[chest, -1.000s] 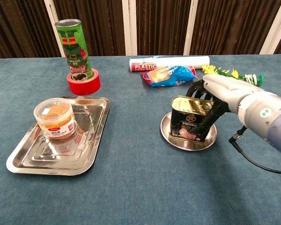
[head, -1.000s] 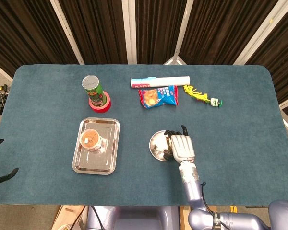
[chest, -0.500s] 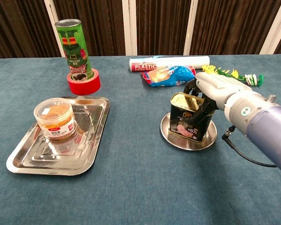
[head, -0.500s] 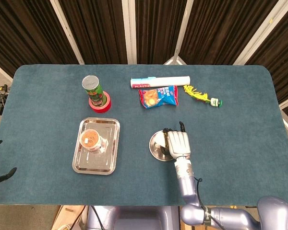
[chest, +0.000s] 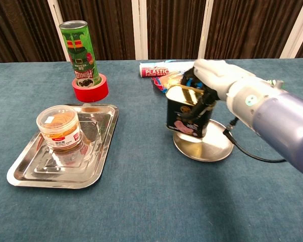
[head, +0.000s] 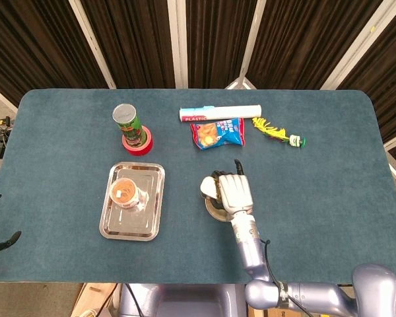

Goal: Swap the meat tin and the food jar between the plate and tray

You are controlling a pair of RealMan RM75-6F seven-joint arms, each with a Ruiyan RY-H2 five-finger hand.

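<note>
My right hand (chest: pixel 212 80) (head: pixel 233 191) grips the meat tin (chest: pixel 186 111), a black tin with a gold top, and holds it tilted in the air over the left rim of the round steel plate (chest: pixel 207 146) (head: pixel 213 208). In the head view the hand hides most of the tin. The food jar (chest: pixel 59 127) (head: pixel 124 192), clear with an orange-brown filling, stands upright on the steel tray (chest: pixel 35 174) (head: pixel 152 205) at the left. My left hand shows only at the left edge of the head view.
A green crisp tube (chest: pixel 81 53) stands in a red tape roll (chest: pixel 91 91) behind the tray. A plastic wrap box (chest: pixel 161 68), a blue snack bag (head: pixel 218 134) and a yellow-green toy (head: pixel 275 131) lie at the back. A black cable (chest: pixel 252 156) trails from my right wrist.
My right hand has lifted the meat tin off the plate and carried it up and to the left. The jar and tray have not moved.
</note>
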